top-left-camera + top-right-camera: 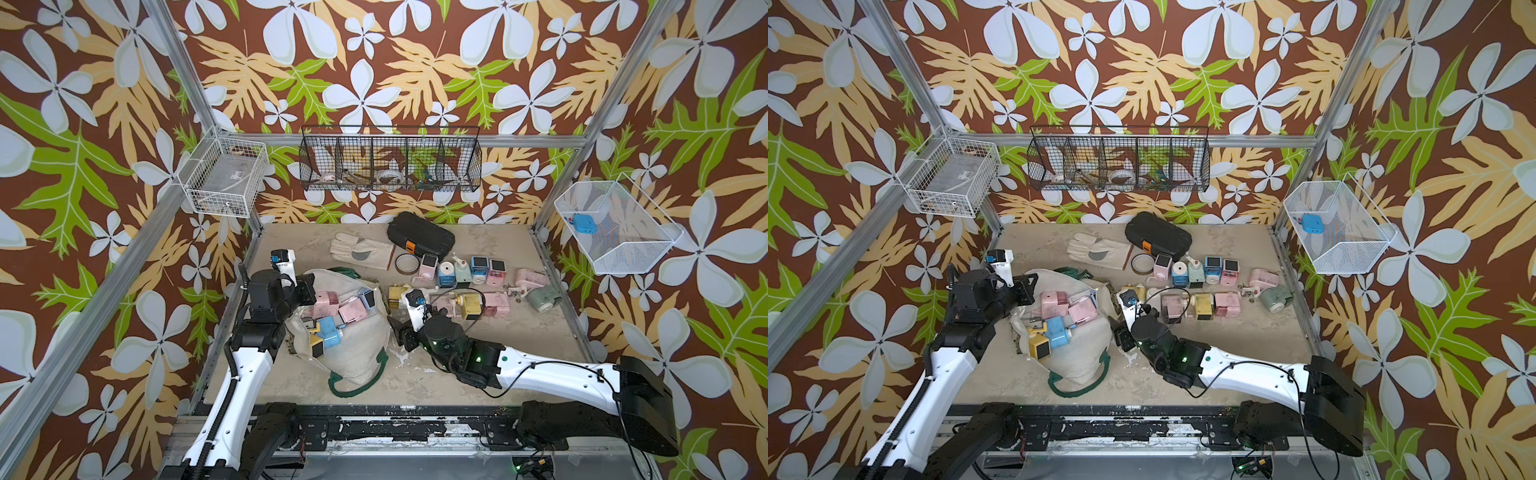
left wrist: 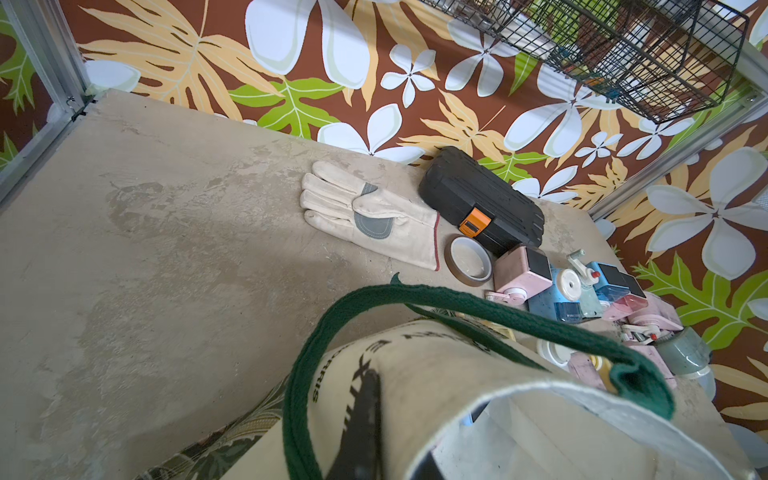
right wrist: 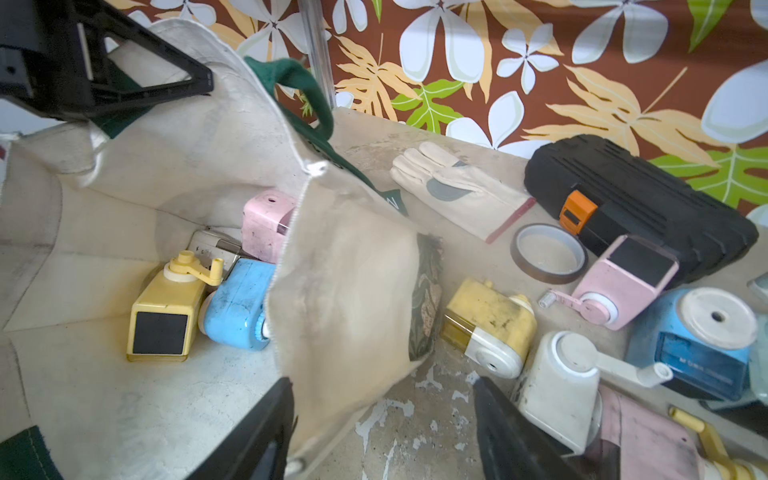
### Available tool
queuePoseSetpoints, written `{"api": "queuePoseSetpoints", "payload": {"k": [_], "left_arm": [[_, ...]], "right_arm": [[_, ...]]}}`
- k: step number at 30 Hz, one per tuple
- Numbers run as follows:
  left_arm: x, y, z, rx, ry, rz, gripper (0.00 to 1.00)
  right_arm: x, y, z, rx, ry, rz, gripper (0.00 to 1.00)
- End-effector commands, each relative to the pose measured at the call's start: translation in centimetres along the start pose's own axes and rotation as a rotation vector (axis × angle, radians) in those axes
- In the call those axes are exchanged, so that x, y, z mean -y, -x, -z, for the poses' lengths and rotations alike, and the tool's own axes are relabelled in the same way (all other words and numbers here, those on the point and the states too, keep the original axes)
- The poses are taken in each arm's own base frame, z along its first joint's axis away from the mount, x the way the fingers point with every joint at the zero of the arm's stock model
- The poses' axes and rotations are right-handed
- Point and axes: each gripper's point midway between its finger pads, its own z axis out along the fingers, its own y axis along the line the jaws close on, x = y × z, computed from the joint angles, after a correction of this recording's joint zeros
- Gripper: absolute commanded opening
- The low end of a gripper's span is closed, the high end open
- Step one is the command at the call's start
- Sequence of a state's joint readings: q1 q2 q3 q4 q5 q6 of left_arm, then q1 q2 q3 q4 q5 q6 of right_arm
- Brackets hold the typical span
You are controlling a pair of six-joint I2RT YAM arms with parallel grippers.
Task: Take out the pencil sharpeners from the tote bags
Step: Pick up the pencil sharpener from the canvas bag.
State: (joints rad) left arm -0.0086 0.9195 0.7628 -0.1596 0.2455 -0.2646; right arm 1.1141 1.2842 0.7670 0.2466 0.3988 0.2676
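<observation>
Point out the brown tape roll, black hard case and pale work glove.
brown tape roll (image 3: 548, 278): right wrist view, its rim.
black hard case (image 1: 419, 235): a top view, lid.
pale work glove (image 2: 411, 237): left wrist view, cuff.

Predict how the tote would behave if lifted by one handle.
The tote is probably floppy: its cloth wall creases and droops. Lifted, it would likely sag, and the loose sharpeners inside may slide together.

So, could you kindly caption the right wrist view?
Left pincer holds the tote bag open; the open right pincer straddles its rim, pencil sharpeners inside.
</observation>
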Motion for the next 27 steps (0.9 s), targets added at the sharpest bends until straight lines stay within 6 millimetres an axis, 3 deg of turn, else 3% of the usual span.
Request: {"api": "queuePoseSetpoints", "payload": {"k": [1,5,10,20,23,27], "left_arm": [[0.6,1.4,0.1,0.052,-0.026,0.009,0.0],[0.6,1.5,0.2,0.051,-0.026,0.009,0.0],[0.8,1.5,0.2,0.046,-0.043,0.012,0.0],[1.2,1.4,0.3,0.037,-0.067,0.002,0.0],[1.3,1.3,0.3,0.036,-0.071,-0.002,0.0],[1.3,1.3,0.4,0.034,-0.071,-0.013,0.0]], "right_arm": [[-2.1,1.4,0.5,0.043,0.049,0.087,0.69],[-5.6,1.6,1.3,0.052,0.195,0.133,0.66],[-8.6,0.5,0.3,0.009,0.269,0.19,0.62],[-10.6,-2.6,-6.1,-0.162,0.148,0.248,0.6],[-11.1,-3.9,-8.3,-0.205,0.109,0.267,0.66],[-12.5,-3.7,-10.6,-0.195,0.12,0.291,0.76]]}}
